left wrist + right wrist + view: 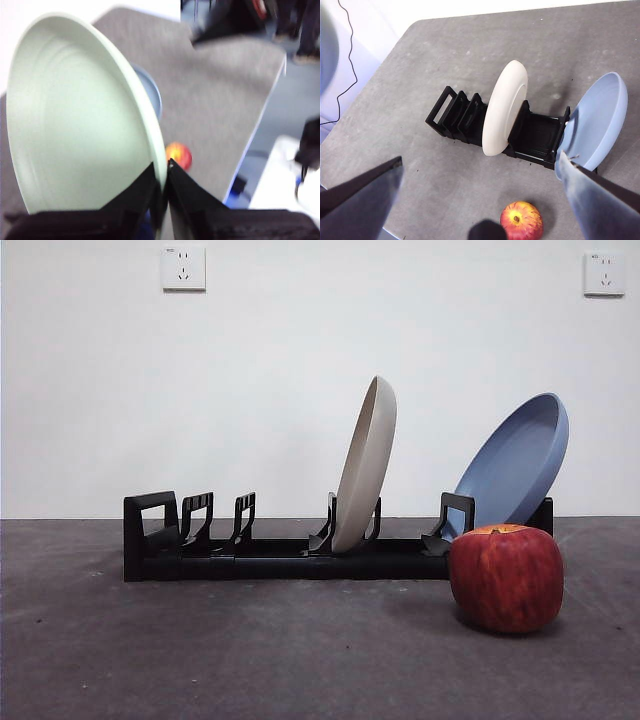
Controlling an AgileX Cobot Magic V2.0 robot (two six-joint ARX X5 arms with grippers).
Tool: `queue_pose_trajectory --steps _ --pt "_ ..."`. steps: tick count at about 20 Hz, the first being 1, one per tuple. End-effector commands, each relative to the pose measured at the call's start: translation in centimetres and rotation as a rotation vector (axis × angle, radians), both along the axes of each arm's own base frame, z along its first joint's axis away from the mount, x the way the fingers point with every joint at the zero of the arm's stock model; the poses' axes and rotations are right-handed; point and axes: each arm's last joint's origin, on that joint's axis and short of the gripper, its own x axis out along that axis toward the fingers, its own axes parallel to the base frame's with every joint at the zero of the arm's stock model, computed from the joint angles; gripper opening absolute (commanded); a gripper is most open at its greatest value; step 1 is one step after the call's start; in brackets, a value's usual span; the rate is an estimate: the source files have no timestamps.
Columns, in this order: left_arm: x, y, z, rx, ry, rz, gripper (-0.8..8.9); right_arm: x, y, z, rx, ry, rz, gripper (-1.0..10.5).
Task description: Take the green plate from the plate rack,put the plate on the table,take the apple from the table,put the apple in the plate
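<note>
I read the left gripper (164,172) pinched on the rim of the round, matte mint-green plate (75,120), lifted clear of the long black plastic plate rack (470,117). The right gripper (480,200) hangs spread wide above the speckled grey table (420,175). Just below it sits the blocky red apple (521,220); beyond that, the rack holds a cream plate (504,107) and a blue plate (597,122).

The green plate (75,120), pale mint and matte, fills the left of the left wrist view, tilted on edge, its rim clamped in the left pincer (164,172). The plate rack (250,545), long, low and black, spans the centre of the front view on the dark grey tabletop (250,660). The apple (506,578), deep red with a yellow-orange top, sits upright at lower right, just before the rack's right end.
</note>
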Motion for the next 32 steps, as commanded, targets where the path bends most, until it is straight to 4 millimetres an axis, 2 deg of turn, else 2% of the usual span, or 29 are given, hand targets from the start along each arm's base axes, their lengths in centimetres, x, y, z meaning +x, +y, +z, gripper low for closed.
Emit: queue_pose_trajectory --steps 1,5,10,14,18,21,25,32 --pt "-0.7 -1.7 -3.6 0.121 0.060 0.052 -0.09 0.0 0.0 0.1 -0.004 -0.011 0.004 5.9" --pt "-1.2 -3.1 -8.9 0.282 0.124 0.109 -0.09 0.0 0.0 0.1 -0.004 -0.011 0.004 5.9" --pt "-0.6 -4.8 -15.4 0.448 0.123 0.215 -0.09 0.0 0.0 0.1 -0.004 -0.008 0.004 5.9" --pt "0.0 -5.9 -20.5 0.467 0.141 0.226 -0.10 -0.1 0.0 0.1 -0.004 -0.001 0.004 5.9" --pt "0.4 -6.4 -24.8 0.417 0.199 0.188 -0.10 -0.1 0.0 0.1 -0.004 -0.002 0.004 5.9" --pt "0.8 -6.5 -27.2 0.382 0.215 0.185 -0.10 -0.1 0.0 0.1 -0.004 -0.002 0.004 5.9" --pt "1.8 -6.5 -29.3 0.374 0.234 0.213 -0.10 -0.1 0.0 0.1 -0.004 -0.002 0.004 5.9" --pt "5.2 -7.9 -33.7 0.408 0.388 0.198 -0.09 -0.1 0.0 0.1 -0.004 -0.002 0.005 5.9"
